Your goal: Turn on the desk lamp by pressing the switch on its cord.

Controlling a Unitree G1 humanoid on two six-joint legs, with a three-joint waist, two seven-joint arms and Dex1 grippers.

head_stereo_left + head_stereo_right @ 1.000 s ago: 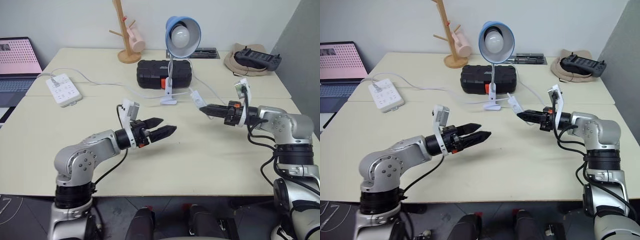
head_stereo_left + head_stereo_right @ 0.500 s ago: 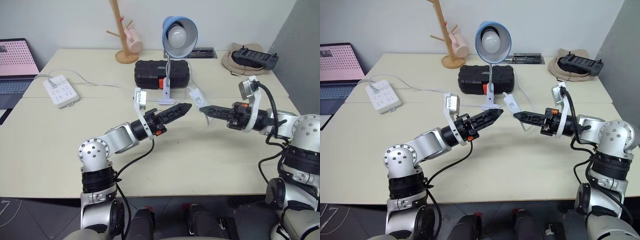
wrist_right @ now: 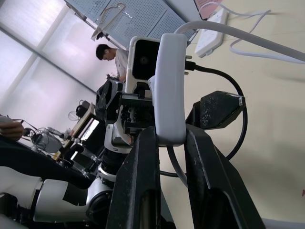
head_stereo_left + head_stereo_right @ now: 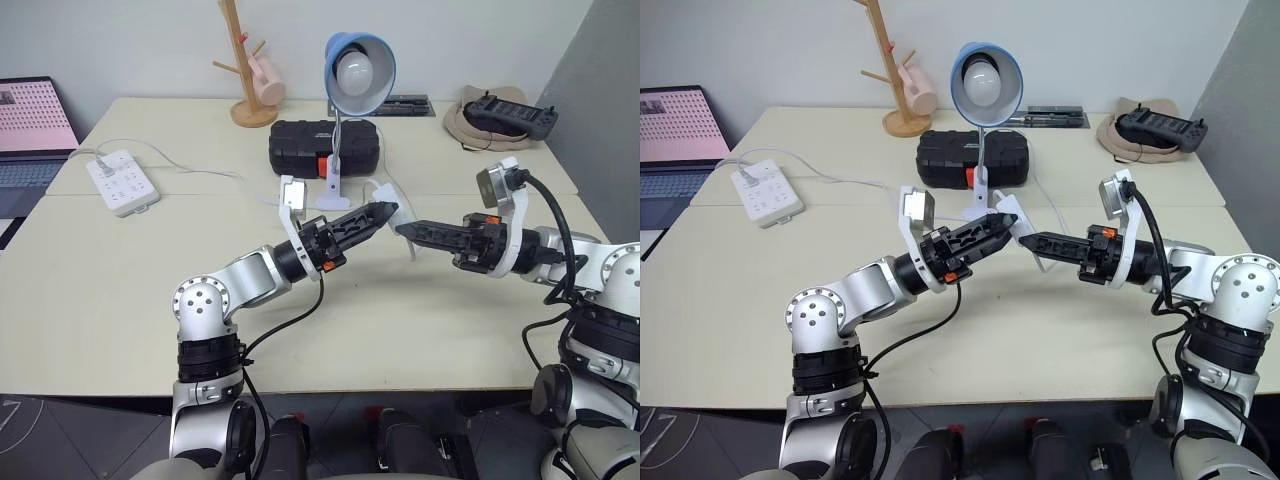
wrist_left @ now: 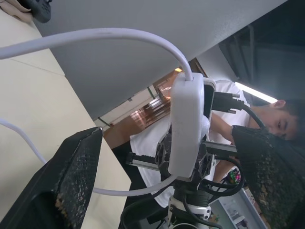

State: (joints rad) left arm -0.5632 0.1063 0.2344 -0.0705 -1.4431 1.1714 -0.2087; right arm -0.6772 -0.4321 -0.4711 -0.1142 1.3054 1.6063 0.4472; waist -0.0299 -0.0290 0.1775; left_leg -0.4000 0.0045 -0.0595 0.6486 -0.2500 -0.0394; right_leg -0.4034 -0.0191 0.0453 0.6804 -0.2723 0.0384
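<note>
Desk lamp (image 4: 359,70) stands at the far side of the table (image 4: 100,290), in front of a black case (image 4: 322,147); bulb looks unlit, so task judged not yet done

Switch (image 3: 170,90) is lifted off the table, pinched at one end between the right gripper (image 4: 405,230) fingers, which are closed on it. Cord (image 5: 95,36) runs out of both ends of the switch; it loops back toward the lamp base and, on the other side, toward the power strip (image 4: 126,179) at the table's left

Left gripper (image 4: 383,211) is tip-to-tip w/ the right one at mid-table. Its fingers (image 5: 76,176) stand wide apart, one on each side of the switch body, w/ clear gap on both sides; no contact visible

Risks, as judged:
- Right grip is on the switch end only; a squeeze from the left could pivot or pop the switch out of the pinch
- Cannot tell which face carries the rocker; if the left fingers close on the plain sides, nothing toggles
- Cord is raised and under some pull; more lift could drag the light lamp base or tip it
- Two sets of fingertips very close; small misalignment means finger-on-finger contact instead of the switch

A person is in the background of both wrist views, well apart from the work
</note>
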